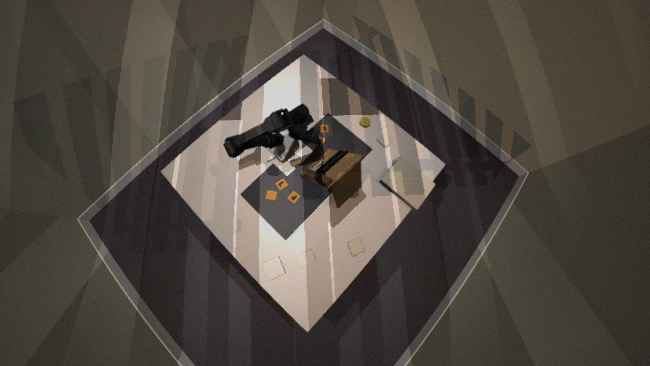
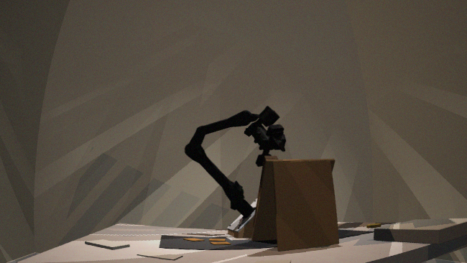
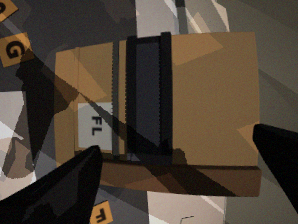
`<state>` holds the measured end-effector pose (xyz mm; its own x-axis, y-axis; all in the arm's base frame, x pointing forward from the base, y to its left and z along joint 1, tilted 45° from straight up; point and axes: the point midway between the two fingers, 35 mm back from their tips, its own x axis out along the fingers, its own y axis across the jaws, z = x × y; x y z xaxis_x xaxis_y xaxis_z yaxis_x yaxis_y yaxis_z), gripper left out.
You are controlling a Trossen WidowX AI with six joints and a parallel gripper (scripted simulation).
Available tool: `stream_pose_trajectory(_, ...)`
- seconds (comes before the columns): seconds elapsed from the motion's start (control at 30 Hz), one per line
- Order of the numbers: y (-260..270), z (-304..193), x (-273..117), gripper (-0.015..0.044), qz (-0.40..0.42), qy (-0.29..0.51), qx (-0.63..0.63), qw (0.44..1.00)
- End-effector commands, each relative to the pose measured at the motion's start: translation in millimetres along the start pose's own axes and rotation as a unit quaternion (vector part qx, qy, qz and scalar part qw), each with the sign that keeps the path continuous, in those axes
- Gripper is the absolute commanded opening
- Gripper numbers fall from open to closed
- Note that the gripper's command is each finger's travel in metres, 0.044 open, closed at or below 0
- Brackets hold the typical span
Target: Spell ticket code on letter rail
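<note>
The brown board (image 1: 347, 187) (image 2: 305, 205) (image 3: 215, 100) stands like a tent on the dark mat. A dark letter rail (image 1: 332, 161) (image 3: 147, 97) runs along its top, with no tile visible in it. The white ticket (image 3: 95, 125) reads FL. My gripper (image 3: 178, 143) is open and empty above the board, its fingers on either side of the rail in the wrist view. An orange G tile (image 3: 15, 49) and an F tile (image 3: 101, 214) lie off different sides of the board. The top view shows three tiles, one (image 1: 281, 184), another (image 1: 271, 195) and a third (image 1: 293, 197), in front, and two beyond.
The dark mat (image 1: 285, 222) (image 2: 169, 242) lies on the pale counter (image 1: 307, 305). A thick slab (image 1: 410, 182) (image 2: 420, 235) and a yellow disc (image 1: 364, 122) (image 2: 373, 225) are right of the board. Thin pale squares, one (image 1: 273, 268), another and a third, lie toward the front.
</note>
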<state>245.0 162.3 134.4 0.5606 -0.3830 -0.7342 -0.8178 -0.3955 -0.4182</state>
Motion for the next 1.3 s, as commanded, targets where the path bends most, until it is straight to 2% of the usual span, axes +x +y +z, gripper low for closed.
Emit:
stream_pose_trajectory(0.0, -2, 0, -2, 0.044, 0.0, -0.003, -0.002, 1.0)
stream_pose_trajectory(0.13, -2, 2, -2, 0.044, -0.001, -0.003, -0.002, 1.0)
stream_pose_trajectory(0.27, -3, 31, -2, 0.044, -0.001, -0.004, -0.002, 1.0)
stream_pose_trajectory(0.6, -3, 32, -2, 0.044, -0.001, -0.004, -0.002, 1.0)
stream_pose_trajectory(0.63, -3, 30, -1, 0.0414, 0.001, -0.002, 0.0, 1.0)
stream_pose_trajectory(0.73, -3, -1, 18, 0.034, 0.023, 0.014, 0.019, 0.999)
stream_pose_trajectory(0.97, 22, -95, 63, 0.034, 0.091, 0.062, 0.074, 0.991)
stream_pose_trajectory(1.27, 104, -193, 91, 0.034, 0.197, 0.123, 0.123, 0.965)
